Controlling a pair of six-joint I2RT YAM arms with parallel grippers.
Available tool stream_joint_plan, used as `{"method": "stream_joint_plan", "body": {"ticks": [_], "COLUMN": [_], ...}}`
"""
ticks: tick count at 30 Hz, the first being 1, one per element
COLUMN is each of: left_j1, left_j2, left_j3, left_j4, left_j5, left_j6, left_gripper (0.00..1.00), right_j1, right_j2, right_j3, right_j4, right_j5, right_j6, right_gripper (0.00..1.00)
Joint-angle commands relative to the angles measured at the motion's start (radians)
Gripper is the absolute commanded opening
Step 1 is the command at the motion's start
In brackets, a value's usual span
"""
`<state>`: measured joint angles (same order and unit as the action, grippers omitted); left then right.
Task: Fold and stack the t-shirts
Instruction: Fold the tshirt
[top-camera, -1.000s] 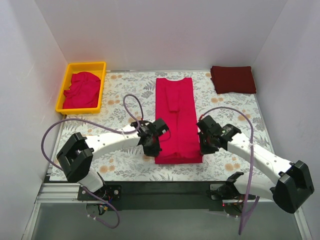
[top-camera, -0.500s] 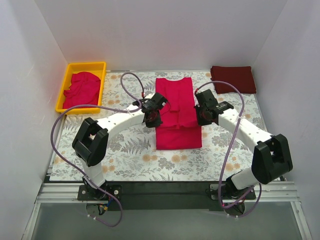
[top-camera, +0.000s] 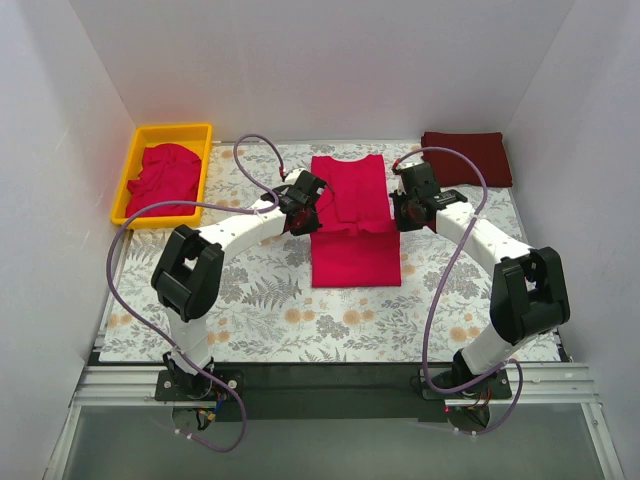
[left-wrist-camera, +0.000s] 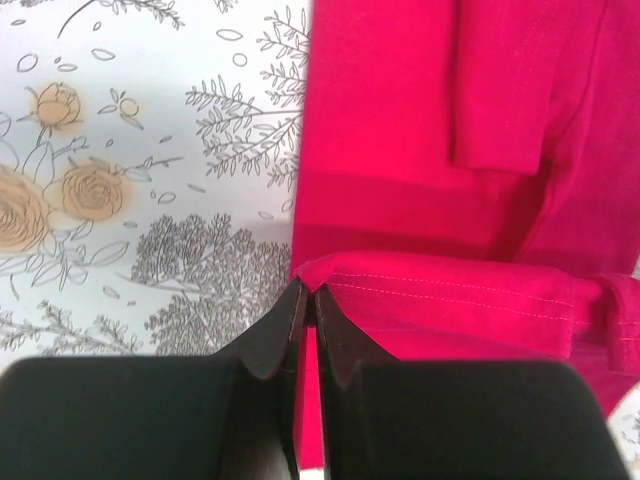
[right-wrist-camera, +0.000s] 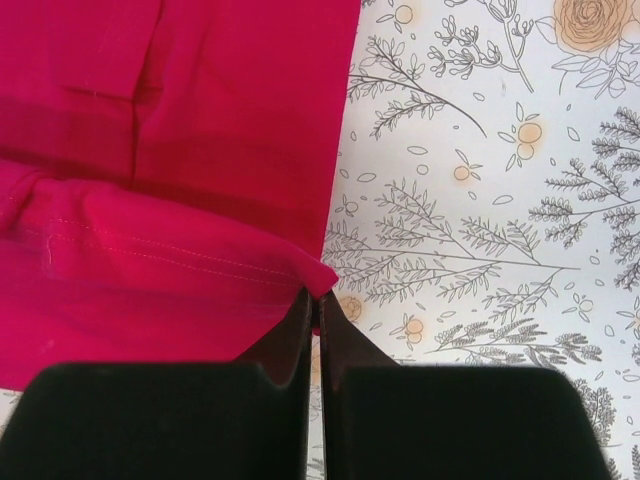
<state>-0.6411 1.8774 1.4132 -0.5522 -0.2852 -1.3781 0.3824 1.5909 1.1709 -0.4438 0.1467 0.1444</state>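
Observation:
A crimson-pink t-shirt (top-camera: 352, 215) lies lengthwise in the middle of the table, its near end folded up over its middle. My left gripper (top-camera: 306, 208) is shut on the left corner of the hem (left-wrist-camera: 330, 268). My right gripper (top-camera: 405, 211) is shut on the right corner of the hem (right-wrist-camera: 300, 268). Both hold the hem a little above the shirt's body. A folded dark maroon t-shirt (top-camera: 466, 158) lies at the far right. More crimson-pink t-shirts (top-camera: 163, 179) sit crumpled in the yellow tray.
The yellow tray (top-camera: 128, 172) stands at the far left. A floral cloth (top-camera: 250, 300) covers the table. White walls close in the left, back and right. Purple cables (top-camera: 250, 160) arch above both arms.
Both grippers have carried the shirt's near hem away from the front edge, toward the collar, folding the lower half over the upper. The arms have stretched farther out.

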Motion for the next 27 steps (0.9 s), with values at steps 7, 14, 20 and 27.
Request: {"method": "stream_joint_plan", "body": {"ticks": [7,14,20,27], "left_j1": [0.024,0.037,0.038,0.040], "left_j2": [0.063,0.081,0.101,0.126], "left_j3": [0.036,0.012,0.000,-0.011], "left_j4": [0.064,0.095,0.135,0.149], "left_j5": [-0.040,-0.055,-0.055,-0.066], "left_j6": [0.039,0.034,0.044,0.036], "left_gripper": [0.00,0.00,0.00,0.01], "right_j1": [-0.050,-0.060,-0.073,-0.077], "right_j2": [0.067,0.122,0.164,0.193], "right_j3": [0.024,0.013,-0.005,0.001], "right_j4": [0.085,0.145,0.185,0.206], "right_j5": [-0.030,-0.045,-0.053,-0.058], "right_j6": [-0.039,-0.040,-0.034,-0.042], "right_gripper": [0.01,0.01,0.01,0.11]}}
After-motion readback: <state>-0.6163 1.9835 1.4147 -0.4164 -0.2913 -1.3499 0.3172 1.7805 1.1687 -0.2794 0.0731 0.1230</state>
